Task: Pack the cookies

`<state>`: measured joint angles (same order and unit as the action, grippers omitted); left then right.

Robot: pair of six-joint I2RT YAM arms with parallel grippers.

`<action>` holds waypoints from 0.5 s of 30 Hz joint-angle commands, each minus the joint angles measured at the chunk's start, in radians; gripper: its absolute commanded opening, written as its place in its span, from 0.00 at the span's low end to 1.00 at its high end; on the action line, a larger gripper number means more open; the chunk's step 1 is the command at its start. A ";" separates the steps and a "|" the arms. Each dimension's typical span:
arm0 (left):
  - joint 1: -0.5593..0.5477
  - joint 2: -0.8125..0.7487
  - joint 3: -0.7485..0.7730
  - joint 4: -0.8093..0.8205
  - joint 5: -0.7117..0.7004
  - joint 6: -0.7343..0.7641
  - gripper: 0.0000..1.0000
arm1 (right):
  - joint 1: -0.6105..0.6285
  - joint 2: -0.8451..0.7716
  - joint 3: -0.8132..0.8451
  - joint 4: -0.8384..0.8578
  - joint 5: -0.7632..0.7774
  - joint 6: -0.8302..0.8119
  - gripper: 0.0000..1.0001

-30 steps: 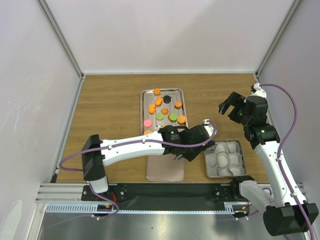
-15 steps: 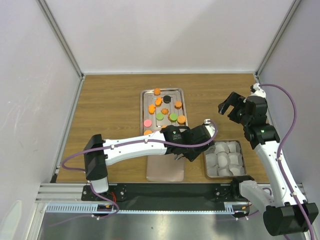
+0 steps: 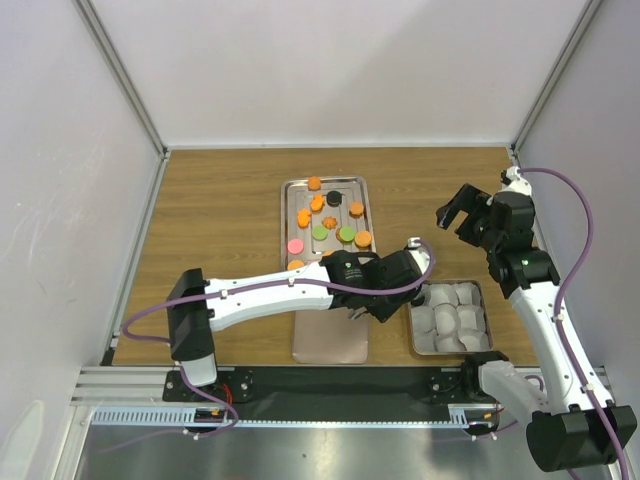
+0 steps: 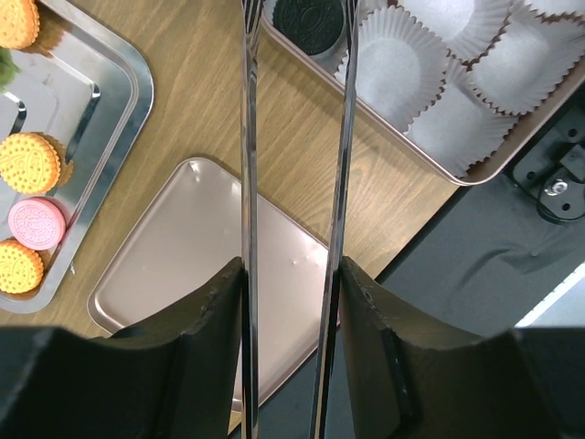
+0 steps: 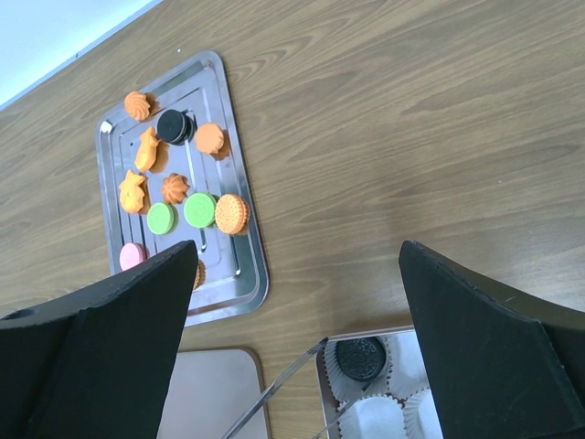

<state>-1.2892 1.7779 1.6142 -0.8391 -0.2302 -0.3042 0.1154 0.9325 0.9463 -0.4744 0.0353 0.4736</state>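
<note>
My left gripper point(image 3: 400, 275) point(image 4: 291, 274) is shut on a pair of long metal tongs point(image 4: 249, 137). The tong tips stand apart on either side of a black cookie point(image 4: 309, 18) point(image 5: 361, 358), which lies in the far-left paper cup of the small box point(image 3: 482, 290). The other cookies point(image 3: 325, 215) point(image 5: 231, 212), orange, green, pink and black, lie on a silver tray point(image 3: 287, 200) point(image 5: 248, 197). My right gripper point(image 3: 458, 212) point(image 5: 297, 347) is open and empty, held high above the table to the right of the tray.
The box point(image 4: 402, 137) holds several empty pale paper cups point(image 4: 402, 46). A flat copper-coloured lid point(image 3: 330, 340) point(image 4: 183, 247) lies at the near edge in front of the tray, left of the box. White walls enclose the table on three sides.
The left arm has shifted very slightly to the right. The right arm has not moved.
</note>
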 commanded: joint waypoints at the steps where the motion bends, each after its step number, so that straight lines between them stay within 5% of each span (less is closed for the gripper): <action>1: -0.005 -0.086 0.059 0.054 0.009 0.010 0.48 | -0.003 -0.009 -0.001 0.028 -0.015 -0.015 1.00; 8: 0.051 -0.189 0.070 0.037 -0.034 -0.012 0.47 | -0.003 -0.004 -0.003 0.033 -0.025 -0.016 1.00; 15: 0.218 -0.254 -0.080 0.023 -0.063 -0.032 0.48 | -0.003 -0.001 -0.004 0.036 -0.058 -0.018 1.00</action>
<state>-1.1332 1.5719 1.6016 -0.8200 -0.2550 -0.3157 0.1154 0.9325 0.9463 -0.4736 0.0059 0.4694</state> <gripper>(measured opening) 0.478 0.994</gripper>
